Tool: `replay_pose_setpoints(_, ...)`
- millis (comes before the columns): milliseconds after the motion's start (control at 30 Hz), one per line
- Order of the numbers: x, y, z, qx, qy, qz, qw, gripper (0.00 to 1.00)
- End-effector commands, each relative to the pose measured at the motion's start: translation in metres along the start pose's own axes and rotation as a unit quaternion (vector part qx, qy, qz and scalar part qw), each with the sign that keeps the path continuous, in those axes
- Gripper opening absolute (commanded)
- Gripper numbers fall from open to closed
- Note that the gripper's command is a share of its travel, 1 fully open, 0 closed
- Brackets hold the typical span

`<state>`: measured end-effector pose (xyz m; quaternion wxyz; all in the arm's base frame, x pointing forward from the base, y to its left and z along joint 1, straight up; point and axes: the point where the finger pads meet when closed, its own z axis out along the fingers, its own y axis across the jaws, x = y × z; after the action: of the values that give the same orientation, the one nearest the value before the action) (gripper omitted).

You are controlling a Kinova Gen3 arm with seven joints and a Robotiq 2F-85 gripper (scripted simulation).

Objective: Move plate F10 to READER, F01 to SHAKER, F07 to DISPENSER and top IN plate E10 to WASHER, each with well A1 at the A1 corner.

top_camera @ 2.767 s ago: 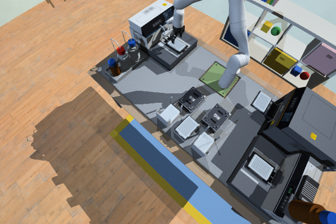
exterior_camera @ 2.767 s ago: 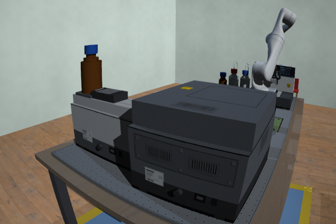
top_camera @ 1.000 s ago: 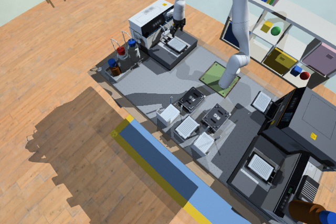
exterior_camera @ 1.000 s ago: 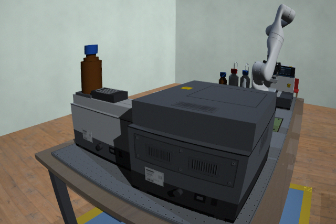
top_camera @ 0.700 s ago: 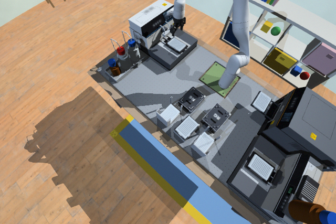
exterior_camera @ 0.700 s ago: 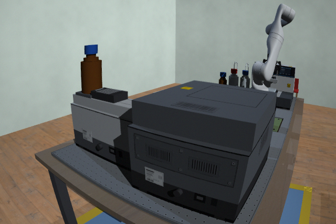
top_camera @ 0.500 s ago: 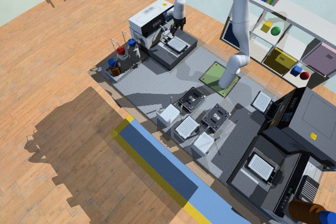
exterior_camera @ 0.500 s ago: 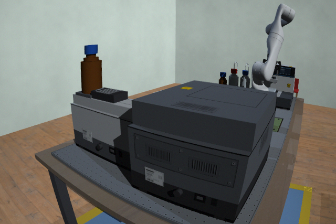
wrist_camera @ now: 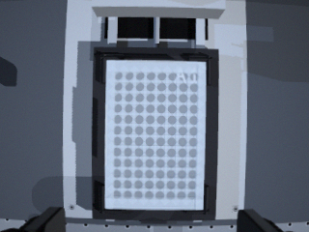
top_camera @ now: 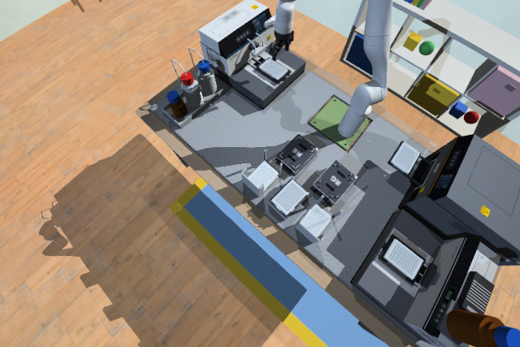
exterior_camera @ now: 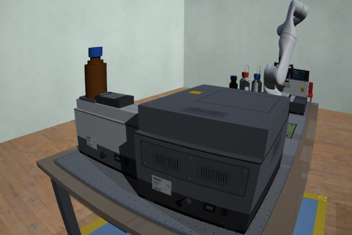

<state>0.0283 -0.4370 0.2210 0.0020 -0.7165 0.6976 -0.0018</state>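
Observation:
A white well plate (top_camera: 274, 69) lies flat in the black nest of the WASHER (top_camera: 252, 53) at the far end of the deck. In the wrist view the plate (wrist_camera: 155, 140) fills the nest, with the A1 mark (wrist_camera: 185, 76) at its top right corner. I cannot read its label. My gripper (top_camera: 275, 55) hangs just above the plate, open and empty. In the wrist view its fingertips show at the bottom corners, wider apart than the plate. Other white plates sit on the READER tray (top_camera: 405, 157), the DISPENSER (top_camera: 403, 258) and a middle station (top_camera: 288, 197).
Two walled racks (top_camera: 261, 175) (top_camera: 314, 221) with white plates flank the middle station. The black nests N6 (top_camera: 296, 152) and RG (top_camera: 335, 180) are empty. Bottles (top_camera: 191, 87) stand left of the washer. The washer's head and tubes (top_camera: 256, 42) rise behind the plate. The arm's base stands on a green pad (top_camera: 335, 118).

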Motion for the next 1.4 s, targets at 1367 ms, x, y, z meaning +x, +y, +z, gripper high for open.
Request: replay_pose_setpoints(1367, -0.127, -0.015, 0.000, 0.000, 0.002, 0.000, 1.000, 1.00)
